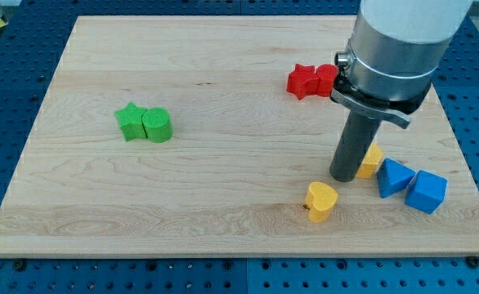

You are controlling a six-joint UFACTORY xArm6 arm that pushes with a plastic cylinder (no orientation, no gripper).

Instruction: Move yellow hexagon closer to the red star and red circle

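My tip (343, 176) rests on the board right of centre. The yellow hexagon (371, 162) sits just to its right, touching or nearly touching the rod and partly hidden by it. The red star (302, 81) lies toward the view's top, with the red circle (327, 78) against its right side, partly hidden behind the arm's body. A yellow heart (321, 200) lies just below and left of my tip.
A green star (130, 121) and a green rounded block (158, 126) touch at the view's left. A blue triangle-like block (394, 177) and a blue cube (427, 191) lie right of the yellow hexagon. The wooden board (223, 212) sits on a blue perforated table.
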